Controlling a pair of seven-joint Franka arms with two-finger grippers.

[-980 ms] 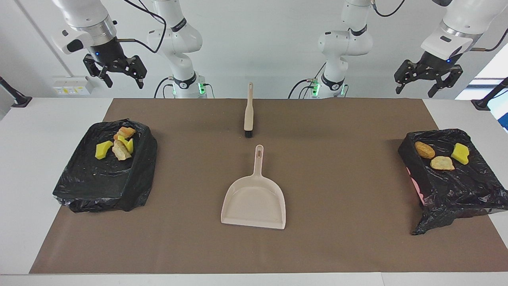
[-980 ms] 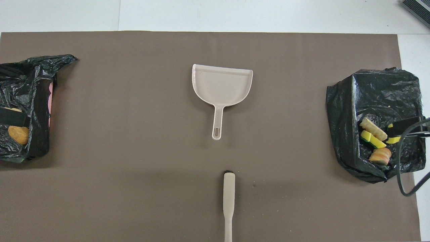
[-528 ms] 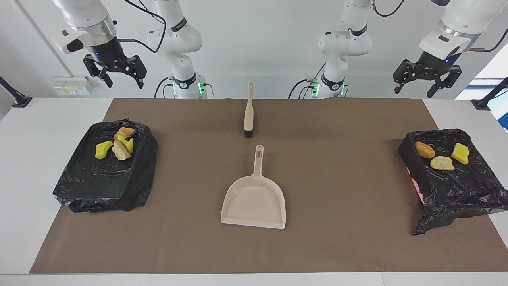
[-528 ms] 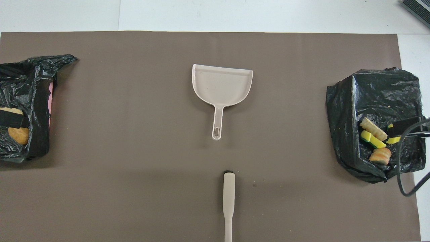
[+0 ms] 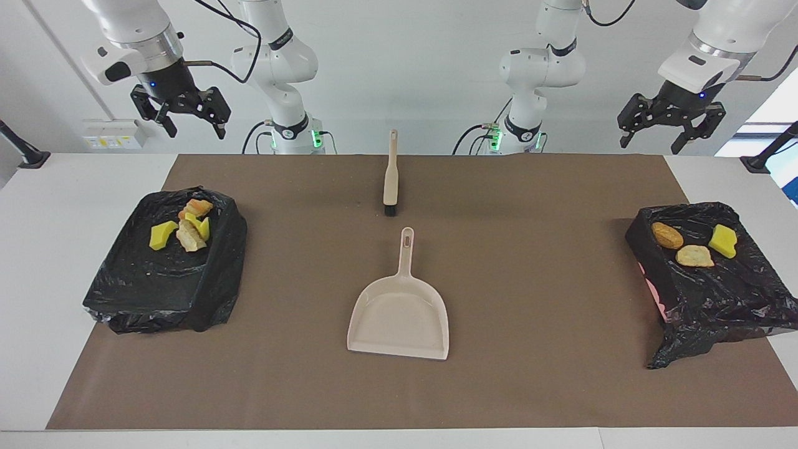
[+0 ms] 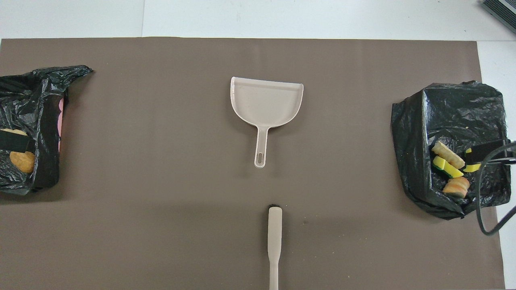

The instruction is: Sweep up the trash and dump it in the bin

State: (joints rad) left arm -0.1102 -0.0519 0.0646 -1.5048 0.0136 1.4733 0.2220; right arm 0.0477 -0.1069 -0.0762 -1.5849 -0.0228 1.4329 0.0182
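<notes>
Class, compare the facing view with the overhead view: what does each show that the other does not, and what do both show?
Only the facing view: most of both arms, the left gripper and right gripper raised and open, and three scraps in the bin at the left arm's end.
Only the overhead view: a dark object in the top right corner.
Both: dustpan, brush, brown mat, and the bin at the right arm's end.

Mat open between bins; dustpan, brush mid-table.
</notes>
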